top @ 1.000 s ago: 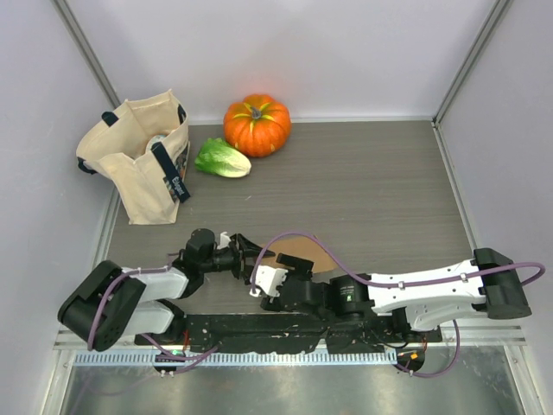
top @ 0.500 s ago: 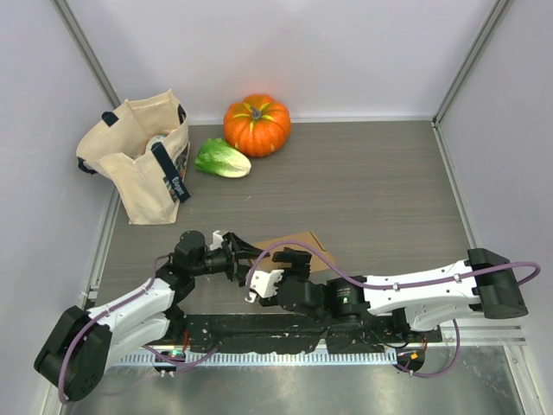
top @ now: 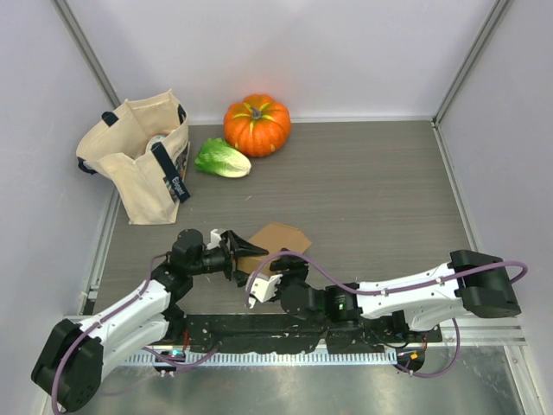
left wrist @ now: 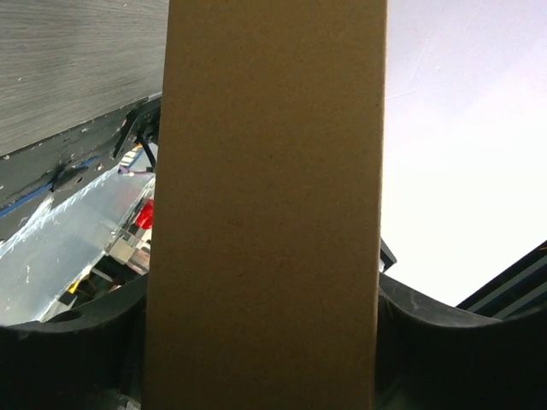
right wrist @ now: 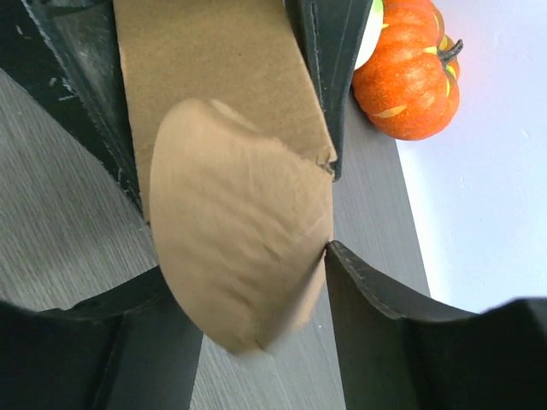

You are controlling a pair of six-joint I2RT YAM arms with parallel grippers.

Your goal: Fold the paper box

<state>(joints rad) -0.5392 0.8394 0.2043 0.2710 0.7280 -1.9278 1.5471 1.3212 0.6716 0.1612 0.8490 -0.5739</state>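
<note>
Cardboard first: the paper box [top: 278, 237] sits low over the table [top: 371, 181], close to the near edge and a little left of its middle. From above only a tan panel with an angled end shows; the rest is tucked behind the two claws.

Left claw [top: 246, 249] has it! The left wrist view is almost filled by one upright strip of cardboard, with a black finger pressed on either side, so that claw is clamped on the box. How far the strip runs past the frame, nobody can say; it is cut off top and bottom.

Right claw [right wrist: 246, 273] comes in from the near side. A rounded flap hangs between its fingers, blurred, one edge touching the right-hand finger, the other covering the opposite fingertip. Whether that claw is pinching the flap or just bracketing it, I cannot tell.

Further out, at the far edge: an orange pumpkin [top: 257, 124], a green lettuce [top: 223, 159] just beside it, and a beige tote bag [top: 143, 156] at the far left corner, its contents hard to make out.
</note>
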